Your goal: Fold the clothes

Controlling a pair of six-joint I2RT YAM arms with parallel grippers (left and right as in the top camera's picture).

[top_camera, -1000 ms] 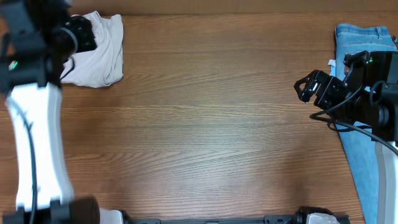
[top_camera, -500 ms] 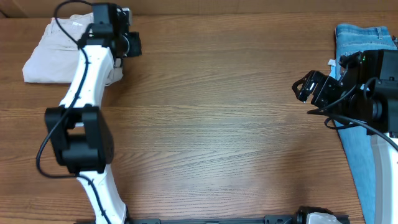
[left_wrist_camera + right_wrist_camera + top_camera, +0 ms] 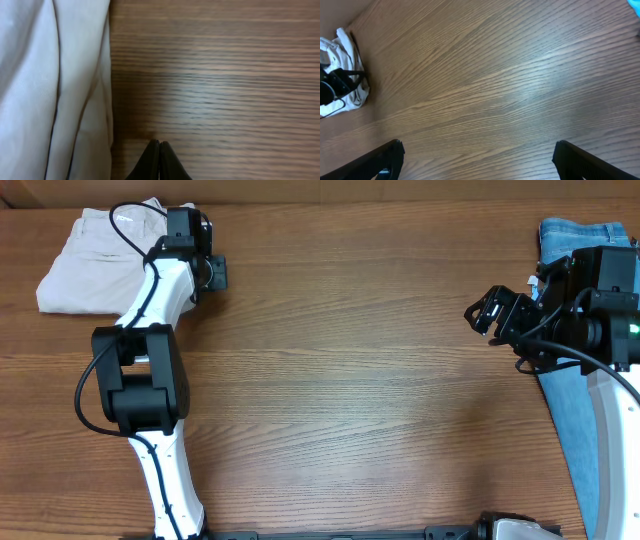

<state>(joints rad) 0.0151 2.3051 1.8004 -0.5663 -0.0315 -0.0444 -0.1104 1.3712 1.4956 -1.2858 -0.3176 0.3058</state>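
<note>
The folded beige khaki trousers [image 3: 95,260] lie at the table's far left corner. They fill the left side of the left wrist view [image 3: 50,90] and show small and far in the right wrist view [image 3: 350,75]. My left gripper [image 3: 217,273] is shut and empty, just off the trousers' right edge, its fingertips [image 3: 159,146] pressed together over bare wood. My right gripper [image 3: 482,313] is open and empty above the table's right side, its two fingers [image 3: 385,157] spread wide apart.
Blue denim jeans [image 3: 580,250] lie along the table's right edge, partly under my right arm. The wooden tabletop [image 3: 350,380] spreads between the two arms.
My left arm swung away from over the trousers, which now lie folded at the far left corner; its gripper sits to their right. My right gripper shifted slightly left.
</note>
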